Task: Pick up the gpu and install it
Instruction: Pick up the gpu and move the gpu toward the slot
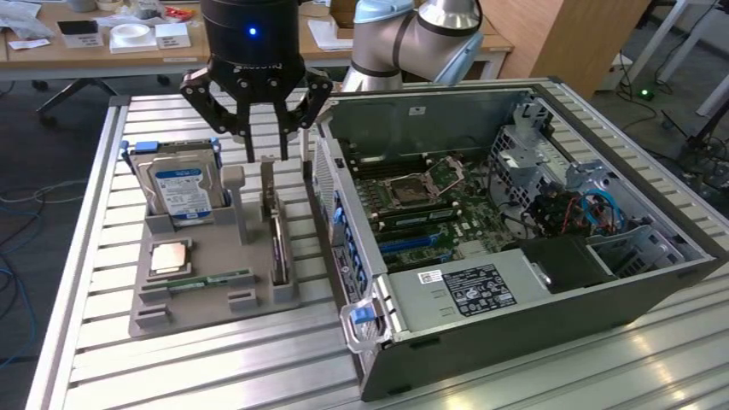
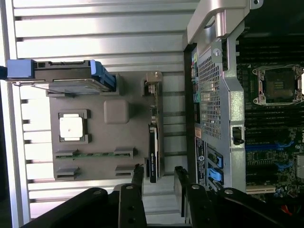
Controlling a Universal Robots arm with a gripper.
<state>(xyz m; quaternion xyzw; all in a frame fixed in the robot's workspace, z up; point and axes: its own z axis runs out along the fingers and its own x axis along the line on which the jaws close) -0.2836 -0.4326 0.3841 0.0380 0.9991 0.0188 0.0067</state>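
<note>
A ribbed aluminium tabletop [image 1: 91, 359] carries an open dark metal case [image 1: 547, 299] with a perforated wall, and a matte grey moulded holder [image 1: 205, 299]. The black claw [image 1: 273, 154] hangs part-spread and empty over the gpu [image 1: 277, 231], a thin dark card standing on edge in the holder.

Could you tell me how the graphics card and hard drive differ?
The hard drive is a thick silver box with a blue-white label; the graphics card is a thin dark board. The drive carries blue rails; the card none. Both stand upright in the grey holder.
</note>
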